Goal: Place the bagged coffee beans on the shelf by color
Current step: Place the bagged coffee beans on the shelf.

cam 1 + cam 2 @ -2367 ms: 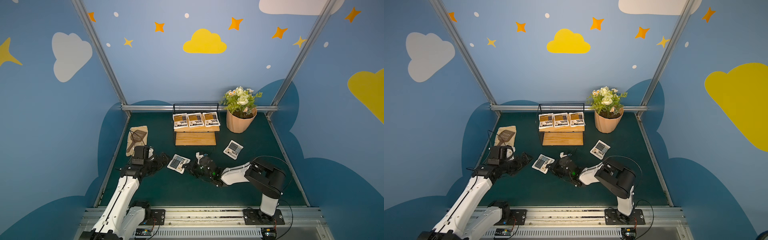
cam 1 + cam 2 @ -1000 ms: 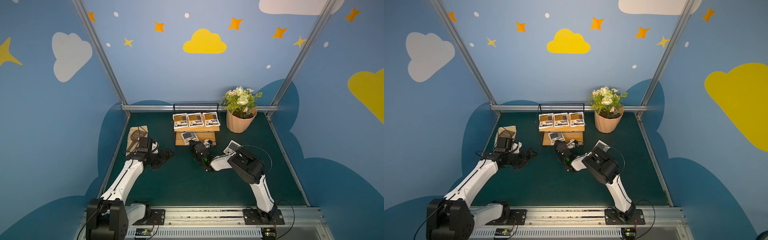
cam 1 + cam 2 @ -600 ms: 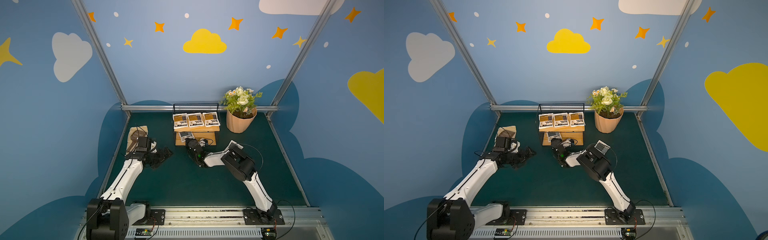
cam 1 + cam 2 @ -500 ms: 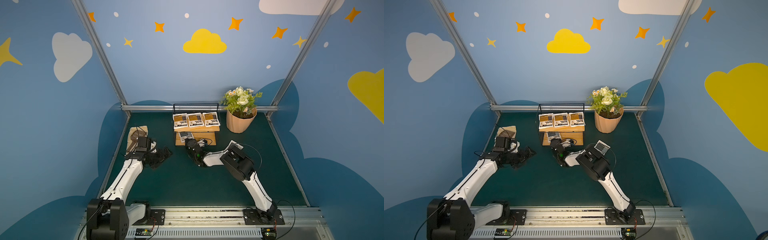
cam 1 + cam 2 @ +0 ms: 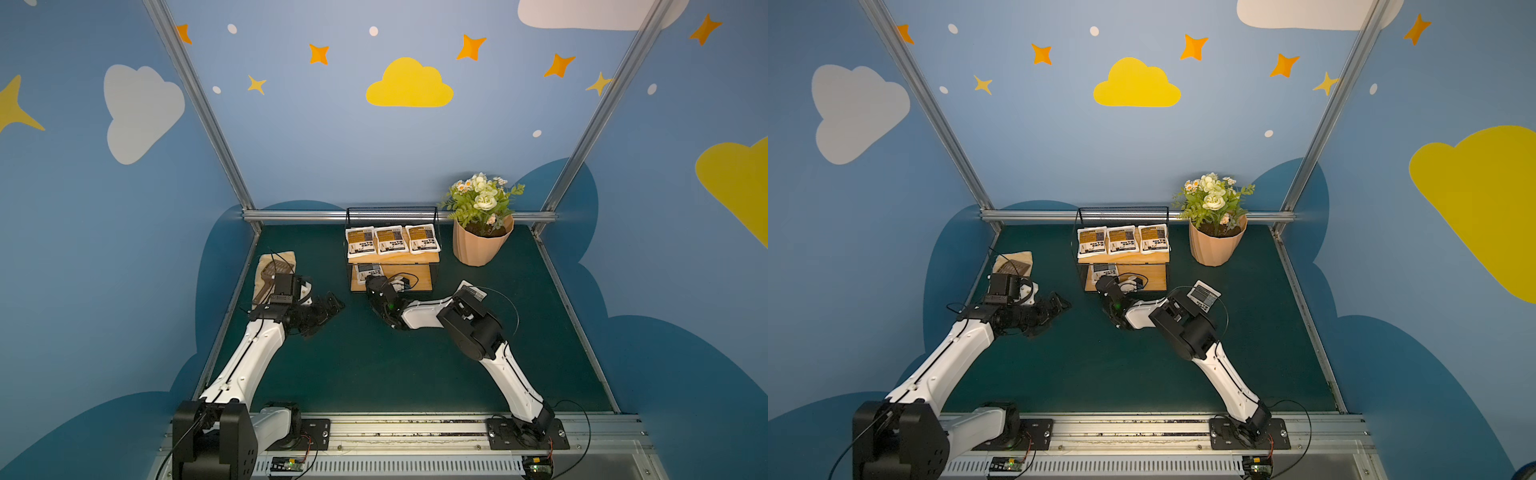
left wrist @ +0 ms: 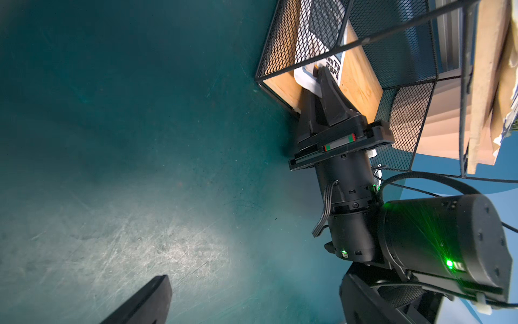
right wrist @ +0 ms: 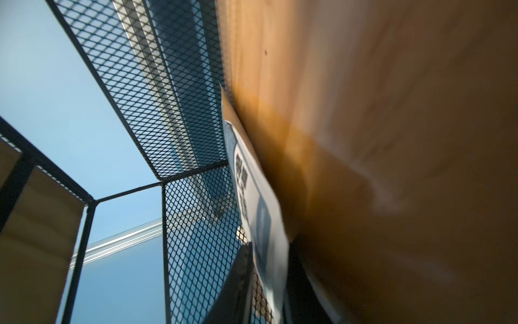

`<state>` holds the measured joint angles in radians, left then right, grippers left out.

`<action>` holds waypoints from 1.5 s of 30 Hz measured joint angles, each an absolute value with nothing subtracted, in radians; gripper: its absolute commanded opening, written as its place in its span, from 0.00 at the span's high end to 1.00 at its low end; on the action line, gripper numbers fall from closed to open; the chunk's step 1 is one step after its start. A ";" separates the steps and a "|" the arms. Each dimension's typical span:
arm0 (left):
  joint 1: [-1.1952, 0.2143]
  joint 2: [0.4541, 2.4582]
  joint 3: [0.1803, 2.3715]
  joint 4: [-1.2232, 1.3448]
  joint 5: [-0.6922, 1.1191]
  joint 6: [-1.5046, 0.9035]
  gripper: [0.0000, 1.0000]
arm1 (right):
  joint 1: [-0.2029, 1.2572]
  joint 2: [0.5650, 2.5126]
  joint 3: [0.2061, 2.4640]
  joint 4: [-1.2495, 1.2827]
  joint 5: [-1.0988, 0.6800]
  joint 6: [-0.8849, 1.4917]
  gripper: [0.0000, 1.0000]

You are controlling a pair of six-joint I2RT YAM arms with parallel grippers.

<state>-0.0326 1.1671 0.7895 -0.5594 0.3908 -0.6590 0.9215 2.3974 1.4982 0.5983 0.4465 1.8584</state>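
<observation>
Low in both top views, the left gripper (image 5: 329, 313) hangs wide and empty over the green mat (image 5: 374, 365), with a cream cloth (image 5: 277, 261) behind it. At centre, the right gripper (image 5: 371, 278) reaches onto the lower board of the shelf (image 5: 424, 283). Its narrow jaws sit around a grey-blue pouch (image 5: 365, 269), though I cannot tell whether they grip it, and its elbow half hides a second grey-blue pouch (image 5: 1203, 296). Beyond, three yellow-brown pouches (image 5: 390, 240) line the upper board beside a flower pot (image 5: 478, 247), under blue walls (image 5: 291, 145).
</observation>
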 measured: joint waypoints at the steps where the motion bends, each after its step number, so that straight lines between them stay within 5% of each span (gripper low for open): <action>1: -0.033 1.165 0.789 -0.559 0.390 -0.659 0.00 | 0.923 2.399 1.503 0.593 0.444 1.858 0.79; 8: -0.031 1.155 0.789 -0.559 0.390 -0.660 0.00 | 0.937 2.411 1.535 0.571 0.422 1.853 0.74; 14: -0.030 1.150 0.789 -0.559 0.390 -0.661 0.00 | 0.941 2.412 1.539 0.600 0.418 1.845 0.41; 17: -0.028 1.147 0.787 -0.559 0.391 -0.662 0.00 | 0.941 2.407 1.537 0.616 0.418 1.838 0.34; 45: -0.022 1.077 0.765 -0.548 0.392 -0.671 0.00 | 0.981 2.169 1.131 0.700 0.336 1.726 0.28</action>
